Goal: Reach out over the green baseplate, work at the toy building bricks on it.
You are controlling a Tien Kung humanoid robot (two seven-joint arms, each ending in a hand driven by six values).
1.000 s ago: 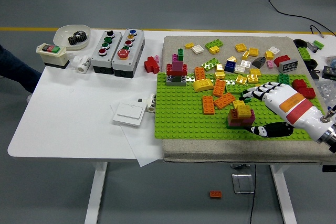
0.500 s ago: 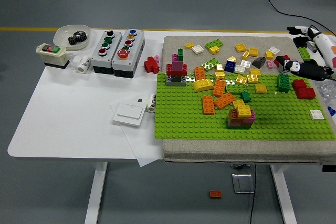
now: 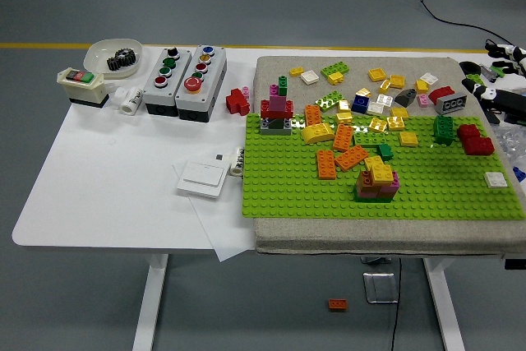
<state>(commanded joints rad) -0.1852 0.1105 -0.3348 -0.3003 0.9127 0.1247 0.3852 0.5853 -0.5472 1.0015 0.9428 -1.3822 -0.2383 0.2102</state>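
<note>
Right hand (image 3: 503, 80) has pulled back off the green baseplate (image 3: 427, 191) to the frame's 3 o'clock edge, only partly in view; its fingers are apart. It was beside the small brick stack (image 3: 377, 182) a second ago, and that stack sits unchanged at the baseplate's 6 o'clock. Left arm out of view, so probably a finished attempt or reset between reaches.

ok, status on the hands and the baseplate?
Left hand out of frame. Right hand at the far right edge, off the green baseplate, fingers apart. Yellow-topped brick stack stands on the plate, untouched. Nothing over the plate.
</note>
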